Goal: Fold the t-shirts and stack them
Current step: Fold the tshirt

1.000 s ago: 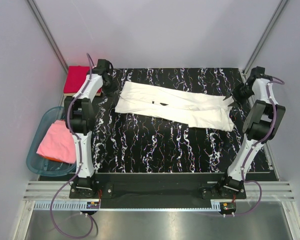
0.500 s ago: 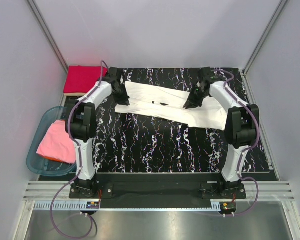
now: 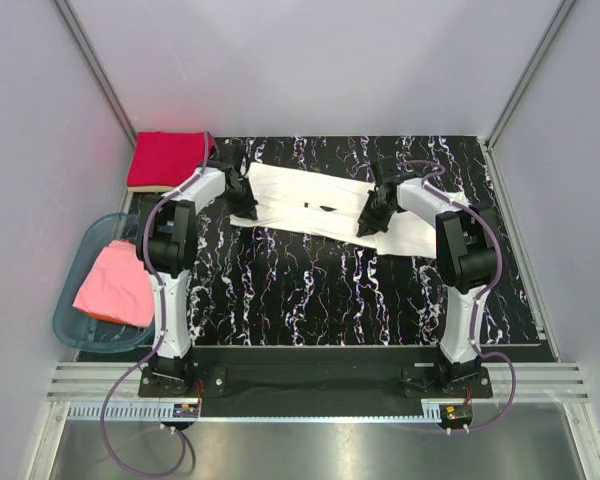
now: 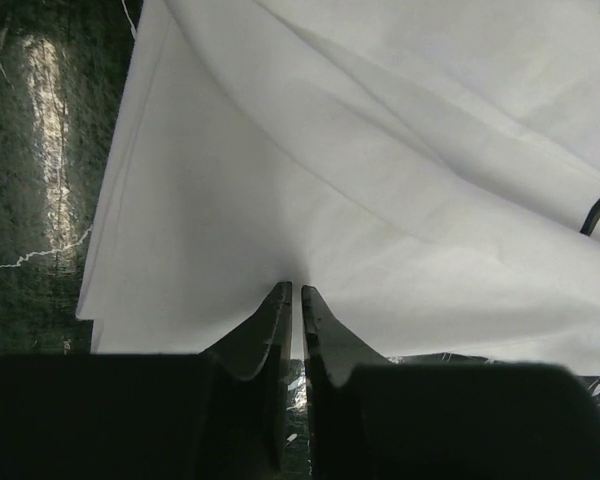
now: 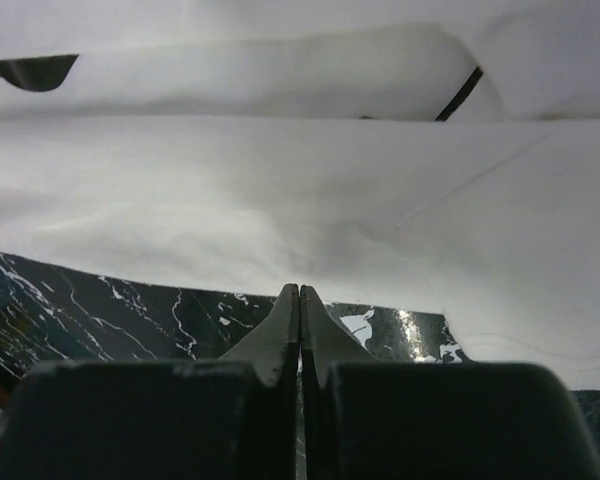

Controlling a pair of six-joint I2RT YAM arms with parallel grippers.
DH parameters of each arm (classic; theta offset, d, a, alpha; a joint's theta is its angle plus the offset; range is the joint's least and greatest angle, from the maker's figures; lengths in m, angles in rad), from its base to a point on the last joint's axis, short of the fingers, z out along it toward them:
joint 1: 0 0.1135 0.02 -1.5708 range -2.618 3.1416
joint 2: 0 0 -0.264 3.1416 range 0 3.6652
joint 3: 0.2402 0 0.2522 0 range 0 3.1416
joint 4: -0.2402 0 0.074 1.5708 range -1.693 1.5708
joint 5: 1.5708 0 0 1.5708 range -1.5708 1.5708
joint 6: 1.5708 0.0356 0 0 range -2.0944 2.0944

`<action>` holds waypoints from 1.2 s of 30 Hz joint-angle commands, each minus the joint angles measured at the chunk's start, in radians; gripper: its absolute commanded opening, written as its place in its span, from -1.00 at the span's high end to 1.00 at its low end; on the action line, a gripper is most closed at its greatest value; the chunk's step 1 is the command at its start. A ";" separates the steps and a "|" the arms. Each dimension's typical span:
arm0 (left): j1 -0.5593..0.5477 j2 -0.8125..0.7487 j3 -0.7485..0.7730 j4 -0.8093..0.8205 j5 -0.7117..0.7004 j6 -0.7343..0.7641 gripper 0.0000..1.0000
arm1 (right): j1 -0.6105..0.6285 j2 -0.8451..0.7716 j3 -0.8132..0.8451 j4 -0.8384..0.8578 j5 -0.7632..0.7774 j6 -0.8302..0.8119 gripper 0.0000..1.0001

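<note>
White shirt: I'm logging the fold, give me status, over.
Left end effector shut on white shirt. Right end effector shut at its near edge, grip unclear. Shirt spread on mat. Folded red cloth also on it.

A robotics lab test cell: plain white enclosure walls (image 3: 310, 60) on aluminium posts (image 3: 88, 55); left arm (image 3: 166, 250) and right arm (image 3: 467, 250) bolted by a slotted rail (image 3: 310, 386); black marbled mat (image 3: 310, 290).

readable text: none in any view | brands, numbers, signs: none legible | white t-shirt (image 3: 300, 192): two small dark marks (image 3: 325, 208) near its middle, too small to read as label or print
</note>
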 commanded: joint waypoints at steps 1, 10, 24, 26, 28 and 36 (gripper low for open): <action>0.012 0.004 -0.014 0.030 0.010 0.003 0.75 | -0.002 0.021 0.033 0.039 0.065 0.020 1.00; 0.024 0.018 -0.011 0.022 0.010 0.003 0.78 | -0.004 0.064 0.079 0.039 0.133 -0.006 1.00; 0.043 0.035 -0.014 -0.011 0.004 0.009 0.82 | -0.028 0.134 0.179 0.028 0.216 -0.032 1.00; 0.043 0.033 -0.012 -0.013 0.004 0.012 0.83 | -0.033 0.141 0.205 0.028 0.225 -0.040 1.00; 0.043 0.035 -0.012 -0.013 0.004 0.012 0.83 | -0.039 0.150 0.229 0.028 0.237 -0.037 1.00; 0.043 0.027 -0.009 -0.021 0.004 0.014 0.85 | -0.053 0.194 0.320 0.027 0.193 -0.050 1.00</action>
